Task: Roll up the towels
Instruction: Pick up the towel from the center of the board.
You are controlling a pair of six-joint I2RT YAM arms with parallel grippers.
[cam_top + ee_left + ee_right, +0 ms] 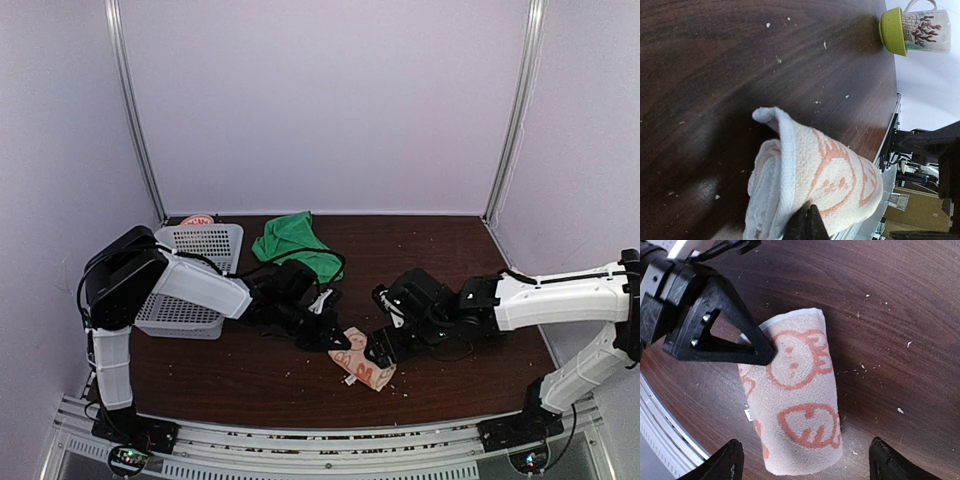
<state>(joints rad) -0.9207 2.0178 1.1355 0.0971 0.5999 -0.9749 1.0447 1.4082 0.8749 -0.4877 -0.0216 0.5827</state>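
The pinkish-beige towel [800, 405] with orange cartoon figures lies rolled into a short cylinder on the dark wooden table [250, 375], near the front middle [366, 366]. My left gripper [807, 223] is shut, its black tips pressed against the side of the roll [840, 175] with nothing between them. My right gripper [805, 465] is open wide; its fingertips [725, 462] stand on either side of the roll's near end, apart from it. The bright green towel [295, 243] lies crumpled and unrolled at the back of the table.
A white perforated basket [195, 275] sits at the left, under the left arm. A mug with a red coral print standing in a green bowl [915, 30] shows at the table's edge in the left wrist view. Small crumbs dot the wood.
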